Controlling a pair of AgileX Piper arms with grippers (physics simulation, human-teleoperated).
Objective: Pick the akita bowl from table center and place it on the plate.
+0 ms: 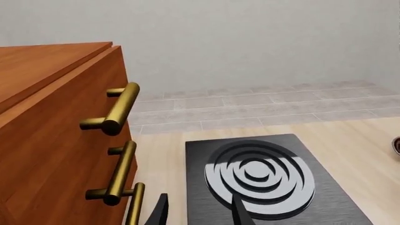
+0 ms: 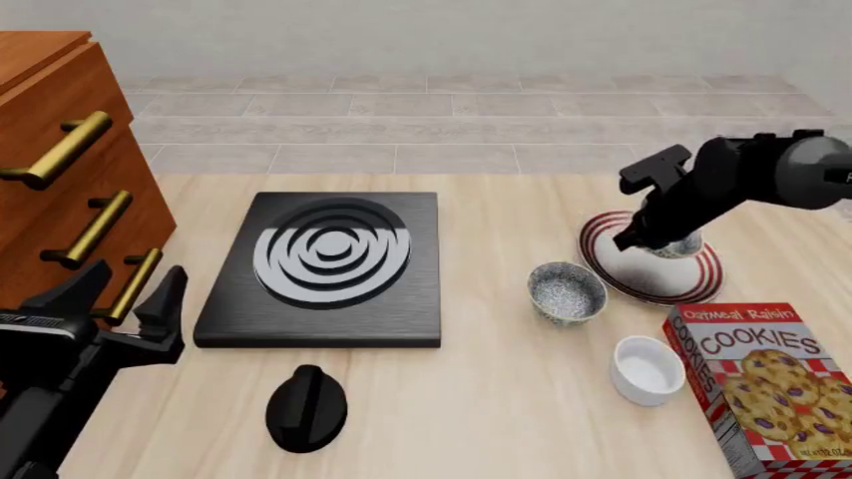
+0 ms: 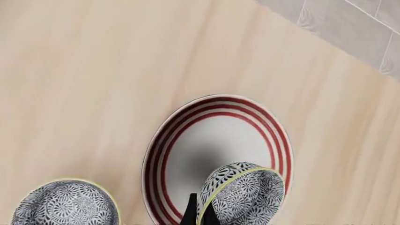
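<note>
My right gripper (image 2: pixel 645 239) is shut on the rim of the akita bowl (image 2: pixel 680 245), whose outside is bluish-grey and patterned. The bowl is tilted and held over the plate (image 2: pixel 637 275), a white round plate with dark red rim stripes at the right of the table. In the right wrist view the akita bowl (image 3: pixel 242 192) casts a shadow on the plate (image 3: pixel 206 140), and my right gripper (image 3: pixel 201 213) pinches the bowl's wall. Whether the bowl touches the plate I cannot tell. My left gripper (image 2: pixel 127 299) is open at the table's left, beside the drawers, holding nothing.
A look-alike patterned bowl (image 2: pixel 566 291) stands just left of the plate. A small white cup-like bowl (image 2: pixel 647 369) and a cookies box (image 2: pixel 765 384) sit near the front right. The black stove plate (image 2: pixel 326 264), a black knob (image 2: pixel 306 407) and a wooden drawer cabinet (image 2: pixel 54 170) fill the left.
</note>
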